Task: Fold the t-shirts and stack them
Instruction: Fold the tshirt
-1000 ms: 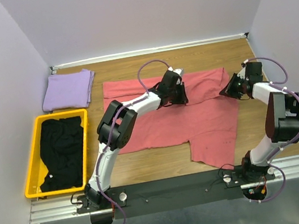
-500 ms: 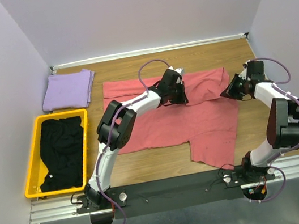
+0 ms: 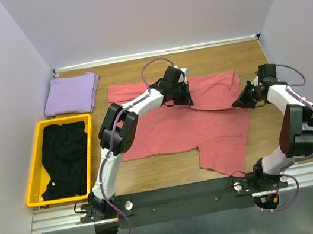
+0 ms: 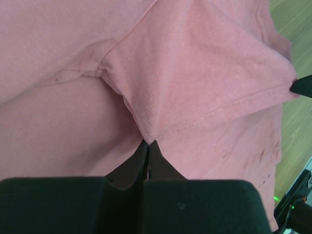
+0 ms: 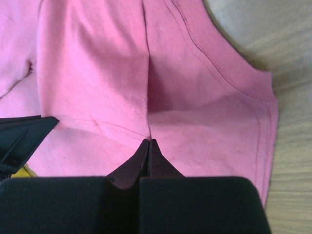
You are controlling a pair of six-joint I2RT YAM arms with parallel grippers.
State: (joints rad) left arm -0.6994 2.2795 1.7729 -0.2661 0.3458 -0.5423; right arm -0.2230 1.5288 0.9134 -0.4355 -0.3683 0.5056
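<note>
Left gripper [image 4: 147, 144] and right gripper [image 5: 147, 142] pinch the salmon-pink cloth t-shirt [image 3: 177, 131] spread on the wooden surface [image 3: 267, 134]; left of it, folded lavender t-shirt [image 3: 71, 94] and yellow plastic bin [image 3: 34, 173] holding black t-shirts [image 3: 64, 159]; pale walls [image 3: 150, 10]

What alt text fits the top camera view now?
A pink t-shirt spread on a wooden table, pinched by the left gripper mid-shirt and the right gripper at its right edge. Far left: a folded purple shirt and a yellow bin of black shirts.

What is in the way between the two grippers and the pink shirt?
Nothing visible. The left gripper and the right gripper are each shut on a fold of the pink shirt.
</note>
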